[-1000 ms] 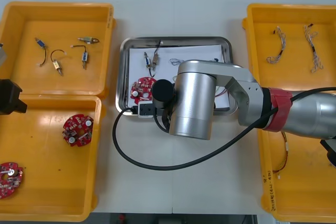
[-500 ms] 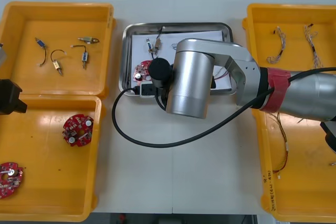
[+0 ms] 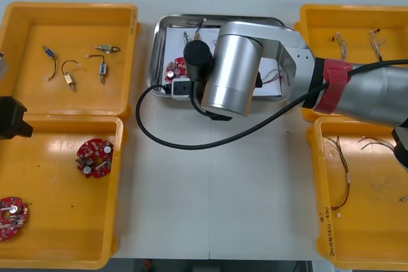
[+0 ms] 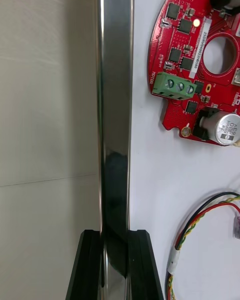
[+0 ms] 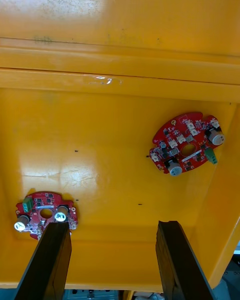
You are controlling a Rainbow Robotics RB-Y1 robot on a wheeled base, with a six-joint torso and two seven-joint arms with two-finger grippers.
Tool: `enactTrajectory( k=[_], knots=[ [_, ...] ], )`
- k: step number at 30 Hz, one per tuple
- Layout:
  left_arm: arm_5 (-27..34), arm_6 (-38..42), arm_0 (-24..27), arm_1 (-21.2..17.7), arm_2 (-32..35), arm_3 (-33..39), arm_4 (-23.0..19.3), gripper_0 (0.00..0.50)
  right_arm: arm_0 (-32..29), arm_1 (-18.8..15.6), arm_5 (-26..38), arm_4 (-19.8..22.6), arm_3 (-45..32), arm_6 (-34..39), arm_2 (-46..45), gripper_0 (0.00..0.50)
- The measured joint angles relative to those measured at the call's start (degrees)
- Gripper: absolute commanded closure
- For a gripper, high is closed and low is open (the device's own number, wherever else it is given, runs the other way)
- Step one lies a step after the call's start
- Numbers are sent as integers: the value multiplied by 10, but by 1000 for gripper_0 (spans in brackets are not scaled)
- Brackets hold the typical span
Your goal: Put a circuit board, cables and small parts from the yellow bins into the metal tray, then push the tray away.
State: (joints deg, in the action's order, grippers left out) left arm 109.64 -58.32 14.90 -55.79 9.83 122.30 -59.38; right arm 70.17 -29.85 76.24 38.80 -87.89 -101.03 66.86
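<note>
Metal tray: white inside, at the far middle of the worktop, holding a red circuit board and a red and yellow cable. Right claw: pinching the tray's rim, just beside the board. Left claw: spread, above two circuit boards in the near left yellow bin.
</note>
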Motion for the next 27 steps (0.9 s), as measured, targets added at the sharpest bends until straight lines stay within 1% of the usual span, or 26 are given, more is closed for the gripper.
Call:
enactTrajectory(
  k=[6, 12, 18, 24, 27],
  knots=[
    [0, 0, 0, 0, 0, 0, 0, 0, 16, 0, -14, 1, 17, -10, 0, 500],
    [0, 0, 0, 0, 0, 0, 0, 0, 36, 0, -23, 25, 34, -12, 0, 500],
    [0, 0, 0, 0, 0, 0, 0, 0, 46, 0, -40, 25, 54, -48, 0, 500],
    [0, 0, 0, 0, 0, 0, 0, 0, 49, 0, -56, 24, 63, -51, 0, 500],
    [0, 0, 0, 0, 0, 0, 0, 0, 50, 0, -62, 24, 67, -64, 0, 500]
  ],
)
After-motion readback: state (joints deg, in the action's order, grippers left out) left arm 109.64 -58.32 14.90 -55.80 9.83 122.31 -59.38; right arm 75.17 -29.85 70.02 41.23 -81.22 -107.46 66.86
